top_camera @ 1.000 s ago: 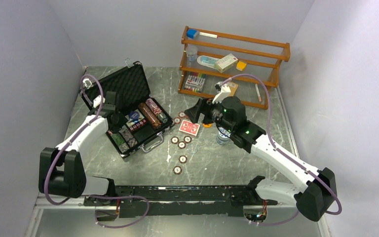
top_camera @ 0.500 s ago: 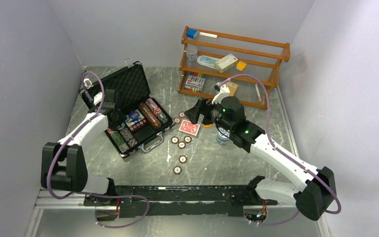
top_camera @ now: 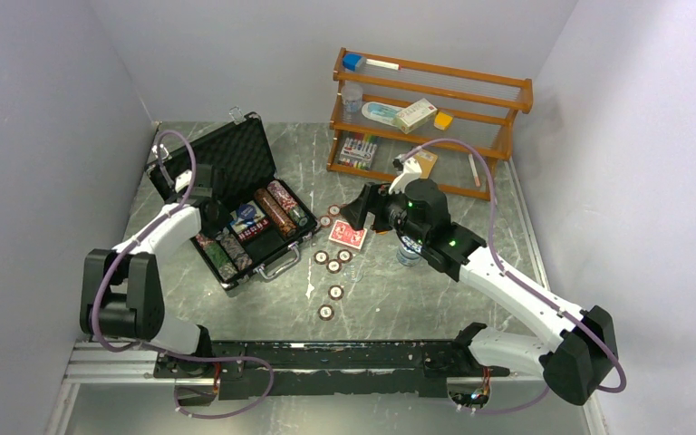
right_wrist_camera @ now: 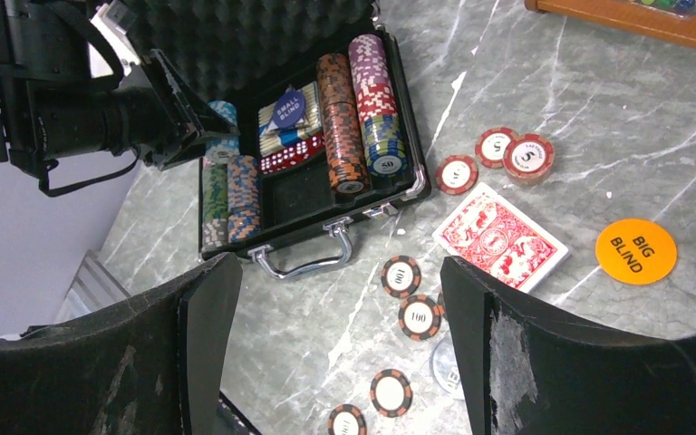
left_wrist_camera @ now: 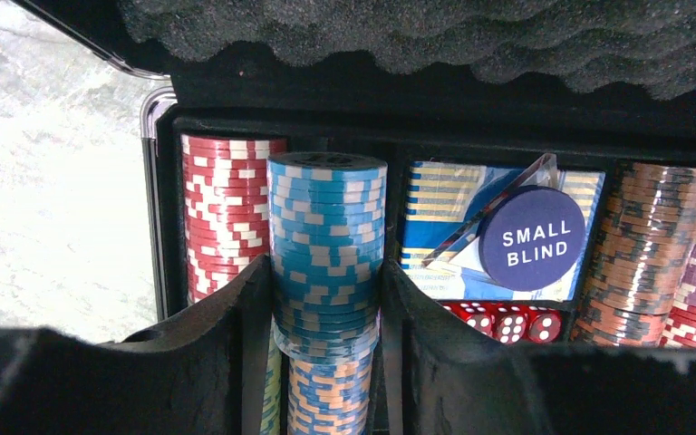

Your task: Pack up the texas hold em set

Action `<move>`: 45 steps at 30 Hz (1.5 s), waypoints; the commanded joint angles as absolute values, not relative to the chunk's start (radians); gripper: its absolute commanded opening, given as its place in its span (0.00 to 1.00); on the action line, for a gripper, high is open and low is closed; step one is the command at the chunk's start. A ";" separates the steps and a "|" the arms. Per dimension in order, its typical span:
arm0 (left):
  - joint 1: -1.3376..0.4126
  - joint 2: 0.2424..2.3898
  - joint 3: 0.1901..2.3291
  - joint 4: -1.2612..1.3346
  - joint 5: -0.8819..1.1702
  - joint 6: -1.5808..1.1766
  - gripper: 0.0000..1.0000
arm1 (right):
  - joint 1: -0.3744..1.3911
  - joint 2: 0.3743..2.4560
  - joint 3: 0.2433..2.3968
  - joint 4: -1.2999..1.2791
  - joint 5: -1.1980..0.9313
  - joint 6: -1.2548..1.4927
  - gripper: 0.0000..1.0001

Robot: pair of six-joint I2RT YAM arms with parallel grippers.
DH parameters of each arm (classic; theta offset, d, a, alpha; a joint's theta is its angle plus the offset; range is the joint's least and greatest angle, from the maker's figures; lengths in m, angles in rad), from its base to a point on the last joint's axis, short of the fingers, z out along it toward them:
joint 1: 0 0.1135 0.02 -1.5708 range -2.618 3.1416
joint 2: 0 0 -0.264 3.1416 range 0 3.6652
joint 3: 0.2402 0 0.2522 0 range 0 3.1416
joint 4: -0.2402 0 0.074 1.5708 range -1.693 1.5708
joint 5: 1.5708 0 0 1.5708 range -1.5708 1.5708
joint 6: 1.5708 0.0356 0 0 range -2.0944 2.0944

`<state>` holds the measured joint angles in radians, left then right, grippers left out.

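Easing left gripper [left_wrist_camera: 326, 272] slightly toward far-left corner, pinching blue chip stack [left_wrist_camera: 326, 217] for slotting into case [top_camera: 236, 161], holding right gripper [right_wrist_camera: 335, 265] spread.

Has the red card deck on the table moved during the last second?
No. The red card deck lies where it lay before, at the same gap right of the black case and in front of the wooden shelf.

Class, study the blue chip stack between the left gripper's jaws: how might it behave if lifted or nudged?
The blue chip stack is many loose discs, so it would probably shear or spill if the left gripper squeezes unevenly. Its slightly staggered edges suggest chips slide easily. A freed chip landing on edge could roll.
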<state>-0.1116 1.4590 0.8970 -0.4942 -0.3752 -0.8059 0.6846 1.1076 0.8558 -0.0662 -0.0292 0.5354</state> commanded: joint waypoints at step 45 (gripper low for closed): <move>-0.125 1.075 0.862 -0.267 0.187 -0.468 0.78 | 0.683 1.110 0.872 -0.203 0.121 0.542 0.85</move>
